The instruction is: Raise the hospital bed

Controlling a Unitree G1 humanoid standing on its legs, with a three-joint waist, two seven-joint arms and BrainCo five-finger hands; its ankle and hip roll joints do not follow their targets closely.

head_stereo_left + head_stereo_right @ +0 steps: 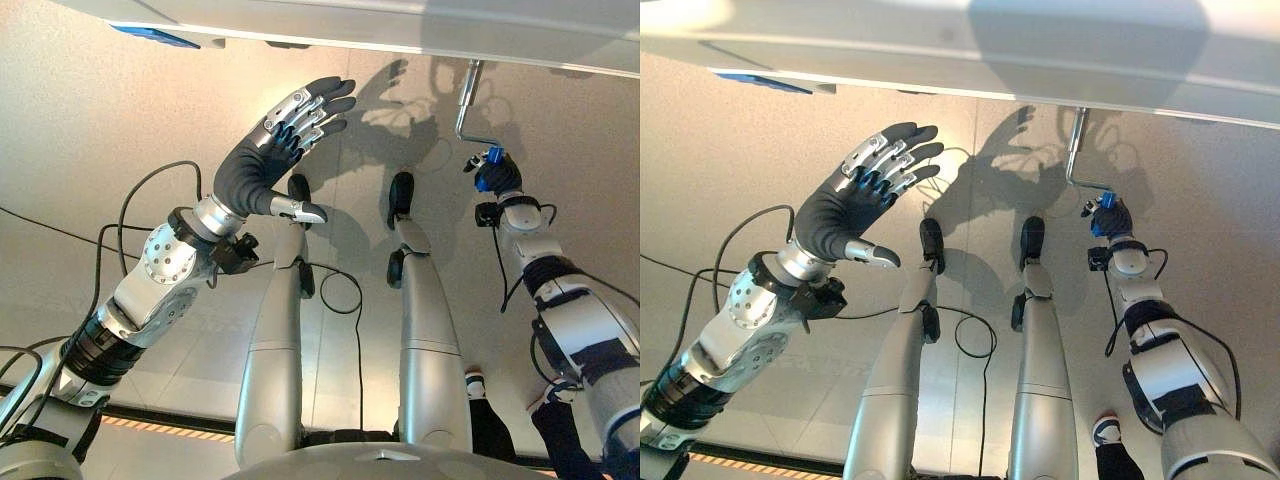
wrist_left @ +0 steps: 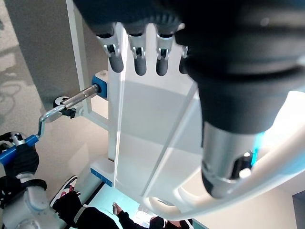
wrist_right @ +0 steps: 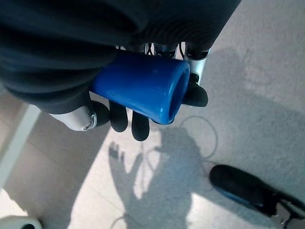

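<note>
Right wrist view shows the right hand [image 3: 119, 90] curled tight round the blue grip [image 3: 143, 90] of the crank, fingers wrapped under it and the open end of the grip poking out past them. In the left eye view that crank [image 1: 468, 105] hangs from the underside of the bed [image 1: 400, 25], its shaft running up at 12 o'clock from the hand and the grip at the bottom of the bend.

To do this step well, I judge the hand should stay firm on the grip and sweep full, even circles about the shaft without letting the wrist bind.

The left hand [image 1: 285, 130] is raised with fingers spread, holding nothing, well apart at 9 o'clock from the crank.
</note>
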